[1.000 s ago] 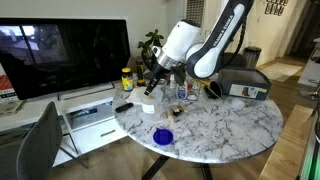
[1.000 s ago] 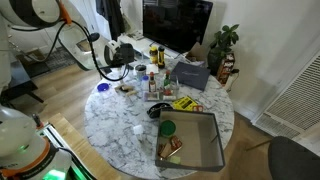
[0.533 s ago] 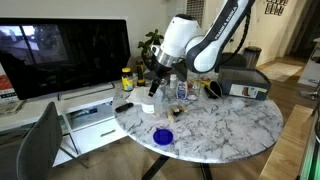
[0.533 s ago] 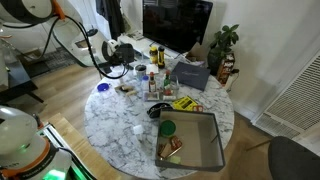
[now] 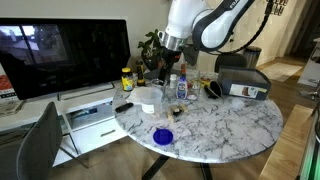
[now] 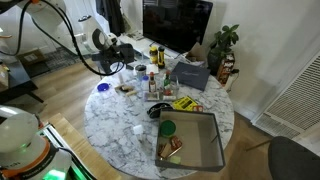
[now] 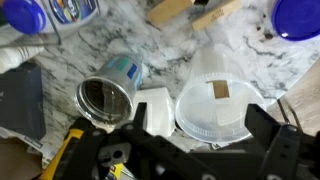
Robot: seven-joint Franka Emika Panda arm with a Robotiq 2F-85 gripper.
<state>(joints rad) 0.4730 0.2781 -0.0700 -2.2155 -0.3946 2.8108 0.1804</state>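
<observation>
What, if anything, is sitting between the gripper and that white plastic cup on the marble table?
Nothing visible. In the wrist view the gripper hangs over the white cup with only open air between them. A tin can stands upright beside the cup, off the straight path down.

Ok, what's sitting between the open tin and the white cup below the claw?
A small white object lies between the tin and the cup, seen in the wrist view.

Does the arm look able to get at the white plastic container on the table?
Probably yes: the white plastic container stands just below the open jaws with nothing above it, though a tin can sits close beside it.
</observation>
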